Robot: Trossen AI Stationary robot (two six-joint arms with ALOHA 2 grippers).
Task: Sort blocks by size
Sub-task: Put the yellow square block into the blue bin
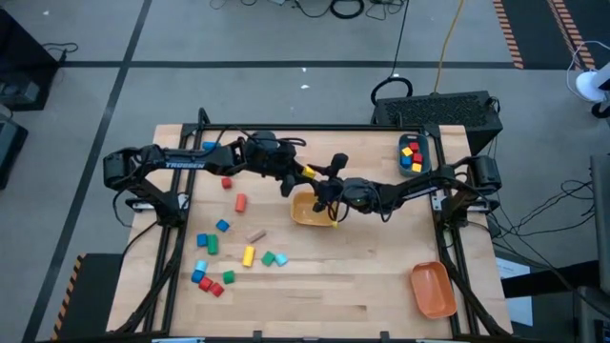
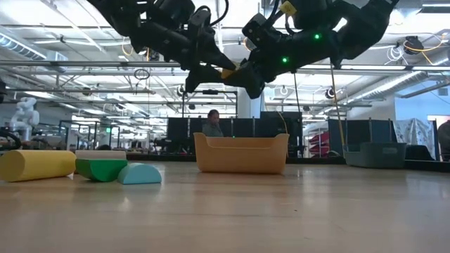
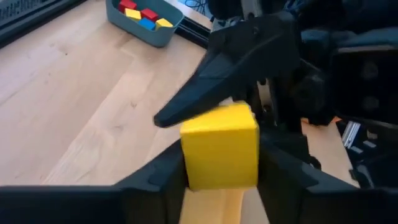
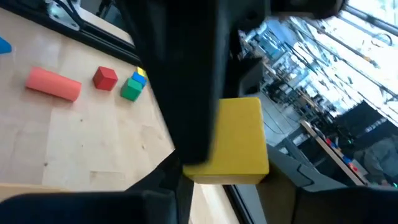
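Yellow cube [image 3: 220,147] is sitting clamped between the left jaws [image 3: 221,177] in the left wrist view, the right jaws [image 3: 211,93] touching its top. From the right wrist, the right jaws [image 4: 224,168] are pressing on it too. From above, both are meeting over the yellow bin [image 1: 313,209]; loose blocks [image 1: 221,252] are lying on the desk [image 1: 334,295].

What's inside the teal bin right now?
The teal bin holds red, blue and yellow blocks. Anything beneath that top layer is covered.
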